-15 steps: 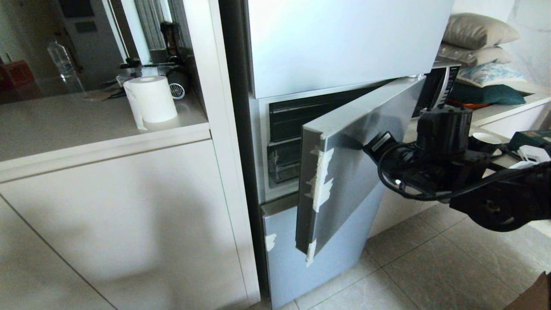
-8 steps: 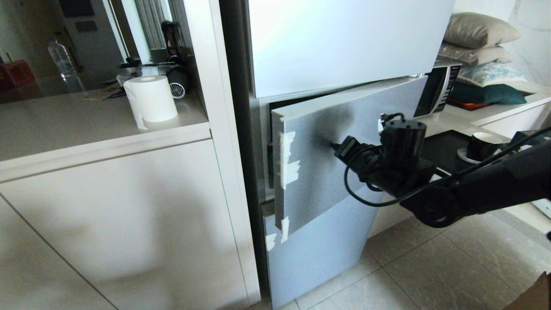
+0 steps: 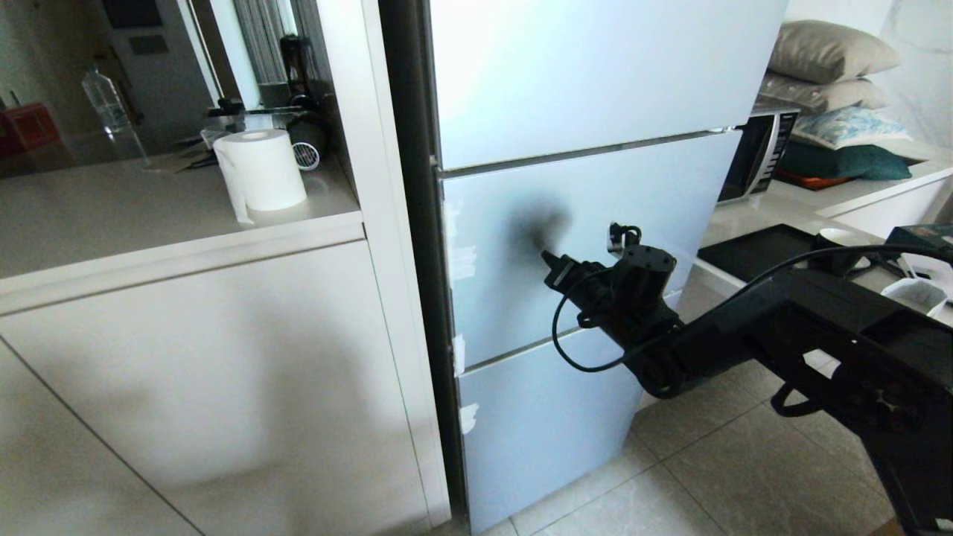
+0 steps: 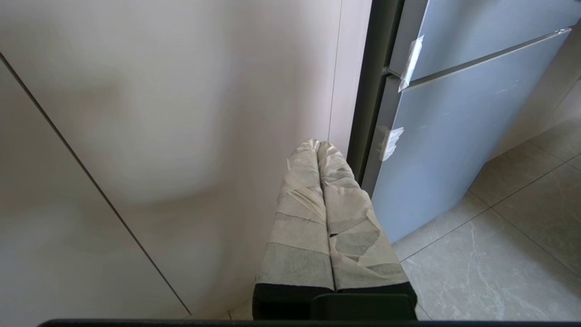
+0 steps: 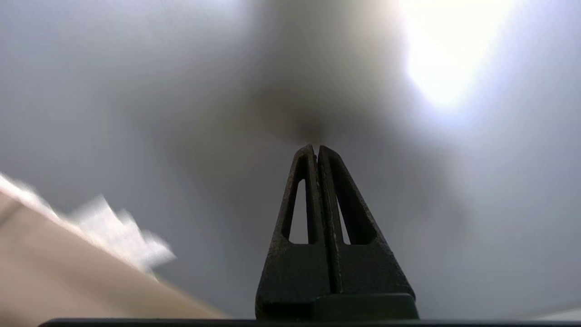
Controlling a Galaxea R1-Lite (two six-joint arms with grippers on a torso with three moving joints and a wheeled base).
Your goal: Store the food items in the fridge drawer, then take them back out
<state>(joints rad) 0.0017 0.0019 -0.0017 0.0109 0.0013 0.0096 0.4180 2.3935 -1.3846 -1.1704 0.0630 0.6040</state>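
Fridge drawer and the food items: none in view, so I can't tell where the pieces are; the drawer, I judge, sits behind the middle fridge door (image 3: 595,223), which looks flush with the doors above and below it. My right gripper (image 3: 549,259) is pressed tip-first to that door's face, jaws fully together, holding nothing. Looks like the door-closing step. Next move, I'd guess: back the tip straight off without dragging. Left gripper (image 4: 317,147) parked low beside the fridge's left edge, taped fingers together, empty.
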